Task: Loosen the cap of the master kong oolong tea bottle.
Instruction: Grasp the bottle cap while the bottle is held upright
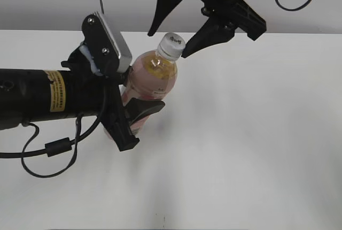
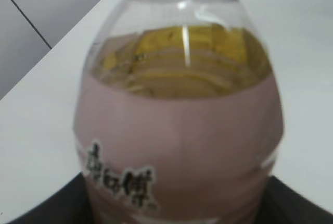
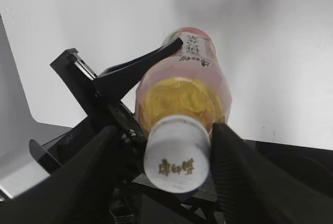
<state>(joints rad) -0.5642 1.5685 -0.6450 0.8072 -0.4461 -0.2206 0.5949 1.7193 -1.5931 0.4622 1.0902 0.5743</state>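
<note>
My left gripper [image 1: 143, 108] is shut on the pink-labelled body of the master kong oolong tea bottle [image 1: 152, 75] and holds it tilted above the table, neck toward the upper right. The bottle fills the left wrist view [image 2: 177, 130], with the left gripper's jaws [image 2: 177, 214] at its sides. The white cap [image 1: 172, 43] is on the neck. My right gripper [image 1: 170, 38] is open, with one finger on each side of the cap. In the right wrist view the cap [image 3: 177, 153] sits between the right gripper's fingers [image 3: 169, 164], close to the right finger, with the bottle [image 3: 182, 88] behind it.
The white table [image 1: 256, 133] spreads under and to the right of the bottle. A black cable [image 1: 48, 158] loops below the left arm. A grey wall runs along the far table edge.
</note>
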